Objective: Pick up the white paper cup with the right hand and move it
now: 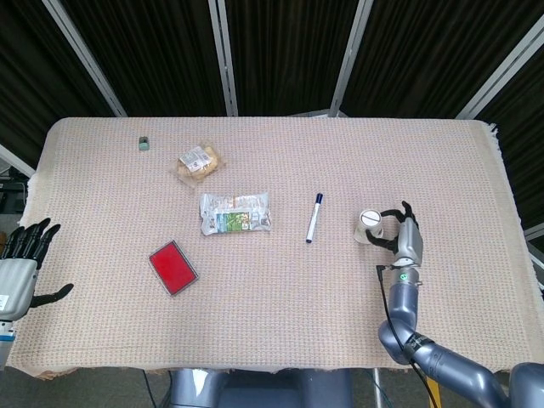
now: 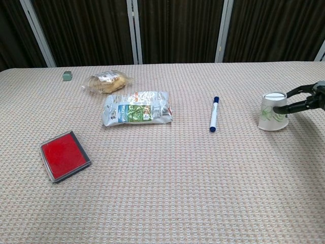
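Note:
The white paper cup, printed with green leaves, stands on the table with its wider end down, right of the blue pen. In the head view the cup sits just left of my right hand. That hand's fingers are spread, and their tips reach only the cup's right side without wrapping it. My left hand hovers off the table's left edge, fingers apart and holding nothing.
A snack packet, a bag of biscuits, a red flat case and a small green block lie on the left half of the woven cloth. The table's right edge is well away from my right hand.

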`<state>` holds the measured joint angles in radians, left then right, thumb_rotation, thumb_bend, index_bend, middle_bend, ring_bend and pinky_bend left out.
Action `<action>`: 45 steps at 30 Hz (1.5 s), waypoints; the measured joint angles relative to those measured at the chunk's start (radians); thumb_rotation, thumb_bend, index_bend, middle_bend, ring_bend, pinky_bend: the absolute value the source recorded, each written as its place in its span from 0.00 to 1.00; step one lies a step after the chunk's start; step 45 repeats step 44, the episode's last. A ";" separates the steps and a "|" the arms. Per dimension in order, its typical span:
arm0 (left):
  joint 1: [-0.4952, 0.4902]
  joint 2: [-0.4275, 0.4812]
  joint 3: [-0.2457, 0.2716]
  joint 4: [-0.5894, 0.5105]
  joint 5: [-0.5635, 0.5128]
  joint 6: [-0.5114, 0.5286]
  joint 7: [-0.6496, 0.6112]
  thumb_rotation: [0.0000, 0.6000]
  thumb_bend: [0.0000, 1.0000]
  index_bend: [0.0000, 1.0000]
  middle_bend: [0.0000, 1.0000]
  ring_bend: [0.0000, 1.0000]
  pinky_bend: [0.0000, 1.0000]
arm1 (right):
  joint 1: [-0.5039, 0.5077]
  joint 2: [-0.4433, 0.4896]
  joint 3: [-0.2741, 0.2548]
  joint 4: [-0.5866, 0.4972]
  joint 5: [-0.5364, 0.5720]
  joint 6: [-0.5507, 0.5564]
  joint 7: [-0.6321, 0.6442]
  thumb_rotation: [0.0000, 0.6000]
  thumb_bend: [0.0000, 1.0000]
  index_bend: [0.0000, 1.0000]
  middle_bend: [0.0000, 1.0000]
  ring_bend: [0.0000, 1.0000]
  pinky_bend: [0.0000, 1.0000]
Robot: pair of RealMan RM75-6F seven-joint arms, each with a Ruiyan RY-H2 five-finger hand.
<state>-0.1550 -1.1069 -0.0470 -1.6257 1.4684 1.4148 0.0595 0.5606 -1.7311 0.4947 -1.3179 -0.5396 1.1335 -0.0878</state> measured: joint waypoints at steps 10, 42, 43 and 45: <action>0.000 0.001 0.000 0.000 0.001 -0.001 -0.003 1.00 0.10 0.00 0.00 0.00 0.00 | -0.033 0.033 -0.017 -0.064 -0.024 0.025 -0.017 1.00 0.13 0.06 0.00 0.00 0.00; 0.003 -0.003 0.000 0.000 0.001 0.006 0.005 1.00 0.10 0.00 0.00 0.00 0.00 | -0.286 0.574 -0.304 -0.375 -0.717 0.116 -0.124 1.00 0.00 0.03 0.00 0.00 0.00; 0.004 -0.002 0.001 0.000 0.002 0.007 0.004 1.00 0.10 0.00 0.00 0.00 0.00 | -0.293 0.570 -0.312 -0.364 -0.732 0.132 -0.123 1.00 0.00 0.03 0.00 0.00 0.00; 0.004 -0.002 0.001 0.000 0.002 0.006 0.001 1.00 0.10 0.00 0.00 0.00 0.00 | -0.299 0.563 -0.317 -0.355 -0.748 0.151 -0.120 1.00 0.00 0.03 0.00 0.00 0.00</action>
